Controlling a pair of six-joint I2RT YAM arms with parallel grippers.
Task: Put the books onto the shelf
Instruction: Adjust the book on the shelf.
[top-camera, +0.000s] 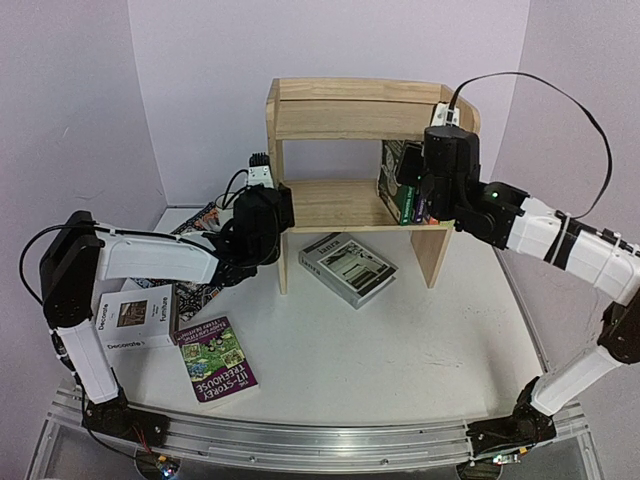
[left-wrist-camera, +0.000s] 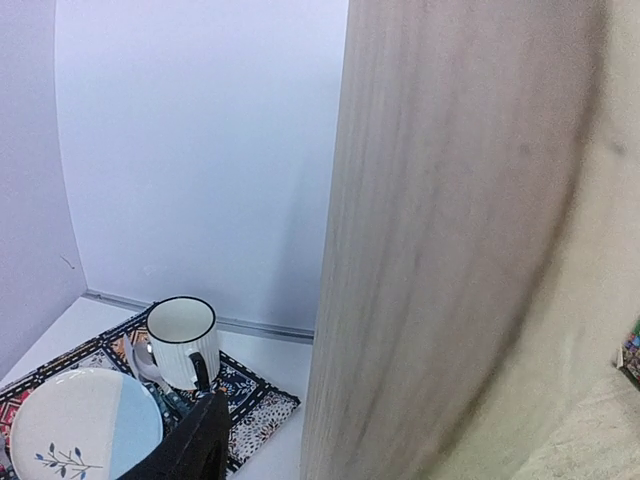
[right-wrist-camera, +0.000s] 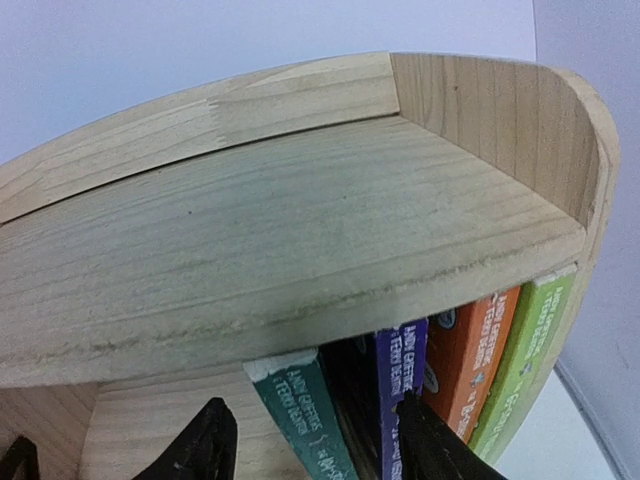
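Nearest you, three still lie flat on the white bench (top-camera: 400, 350): purple Treehouse (top-camera: 217, 358), Decorate (top-camera: 135, 318), and a grey book (top-camera: 347, 268) by the shelf (top-camera: 340, 110). Your right claw (right-wrist-camera: 312, 440) is spread loose on the lower tier, with the green spine (right-wrist-camera: 290, 385) and purple spine (right-wrist-camera: 400, 360) showing between its fingers, so I'd pull straight back without tipping that row. The left claw (top-camera: 270, 200) hugs the left side panel (left-wrist-camera: 450, 250), can't tell if it's gripping, and lilac walls (top-camera: 200, 80) box the bench in behind.

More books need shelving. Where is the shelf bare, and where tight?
The lower tier is bare from the left side panel to the standing books; the top tier is bare too. Tight: the lower right end, around the right gripper.
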